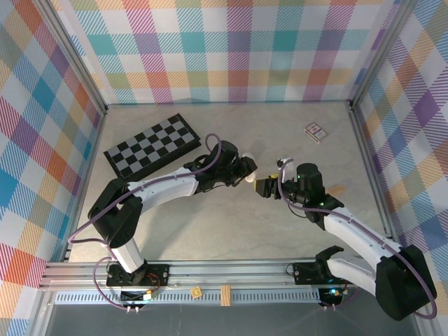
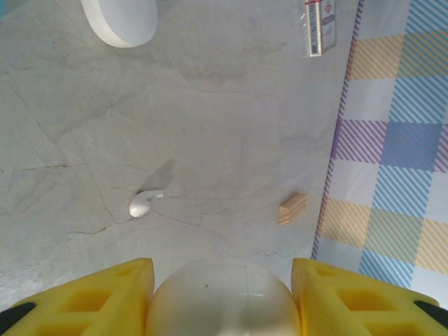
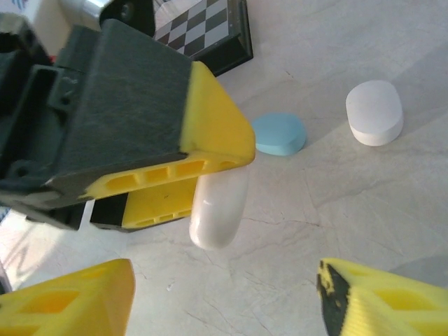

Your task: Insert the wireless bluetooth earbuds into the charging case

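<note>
Though the bottom edge of its wrist view cuts off most of its yellow fingers (image 2: 98, 297), the left gripper (image 2: 222, 280) is plainly clamped on the white charging case (image 2: 222, 301), whose lower half is also out of frame. Whether the lid is up cannot be told. One white earbud (image 2: 143, 203) lies on the table (image 2: 231, 119) at 11 o'clock from the held case, well apart from it. A wooden block (image 2: 292, 208) sits at 1 o'clock. Farther out, the top edge crops a second white case (image 2: 122, 21) and a small card box (image 2: 320, 26). The right gripper (image 3: 225, 280) shows only its fingertips, spread wide around nothing, with the held case at its 12 o'clock. A blue case (image 3: 278, 133) lies beyond, at 1 o'clock.
</note>
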Robot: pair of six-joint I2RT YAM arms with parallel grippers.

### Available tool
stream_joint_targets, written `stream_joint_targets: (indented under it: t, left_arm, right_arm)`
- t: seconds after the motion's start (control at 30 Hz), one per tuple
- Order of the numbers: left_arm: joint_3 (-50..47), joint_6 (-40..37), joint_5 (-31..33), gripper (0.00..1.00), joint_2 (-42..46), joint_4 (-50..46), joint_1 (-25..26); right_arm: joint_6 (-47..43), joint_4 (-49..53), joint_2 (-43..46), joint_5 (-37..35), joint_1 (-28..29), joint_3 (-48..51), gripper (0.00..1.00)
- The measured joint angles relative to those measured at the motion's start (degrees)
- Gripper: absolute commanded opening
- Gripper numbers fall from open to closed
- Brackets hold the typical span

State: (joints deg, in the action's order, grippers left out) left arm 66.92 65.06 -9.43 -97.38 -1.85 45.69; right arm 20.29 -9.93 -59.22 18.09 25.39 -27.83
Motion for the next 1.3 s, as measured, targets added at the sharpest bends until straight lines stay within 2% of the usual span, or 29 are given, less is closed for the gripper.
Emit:
stream_joint_targets:
  t: [0.2,0.43,0.6,0.67,0.77,0.93,1.03,1.17,1.23,1.3]
  left_arm:
    - [0.0,0.1,-0.6,0.50,0.8,0.6,0.0]
    - [0.0,0.1,-1.0,0.50,1.0,0.5,-0.1]
    - [-0.1,-0.2,-0.5,0.51,1.7,0.5,-0.2]
    - [-0.5,-0.6,-0.2,0.53,2.4,0.7,-0.2]
    - [-1.8,-3.0,0.5,0.66,4.5,1.1,-0.1]
    - [-3.3,-11.9,4.7,0.82,11.2,0.3,-0.3]
    - [-5.0,-19.1,6.7,0.86,16.8,0.2,-0.7]
    - [-7.1,-33.6,7.9,0.90,24.5,-1.9,-1.2]
    - [-7.1,-41.9,6.6,0.92,26.8,-3.7,-1.2]
    - [-7.1,-50.2,4.3,0.89,28.5,-6.0,-1.2]
  right_arm:
    - [1.2,-2.8,-5.0,0.2,0.8,-2.6,0.50]
    - [1.7,-4.5,-8.6,1.0,1.3,-4.8,0.26]
    - [1.7,-4.7,-8.7,1.2,1.4,-5.4,0.20]
    - [1.5,-4.6,-8.3,1.3,1.4,-5.6,0.19]
    - [0.2,-3.6,-6.8,1.2,1.8,-5.7,0.19]
    - [-4.4,2.2,-2.3,0.1,1.8,-7.7,0.16]
    - [-7.6,6.0,-0.1,0.0,1.8,-10.5,0.15]
    - [-12.0,12.5,1.7,2.0,1.8,-15.5,0.15]
    - [-14.3,16.5,2.1,4.1,1.8,-18.8,0.16]
    - [-16.9,20.7,2.3,6.4,1.8,-22.7,0.16]
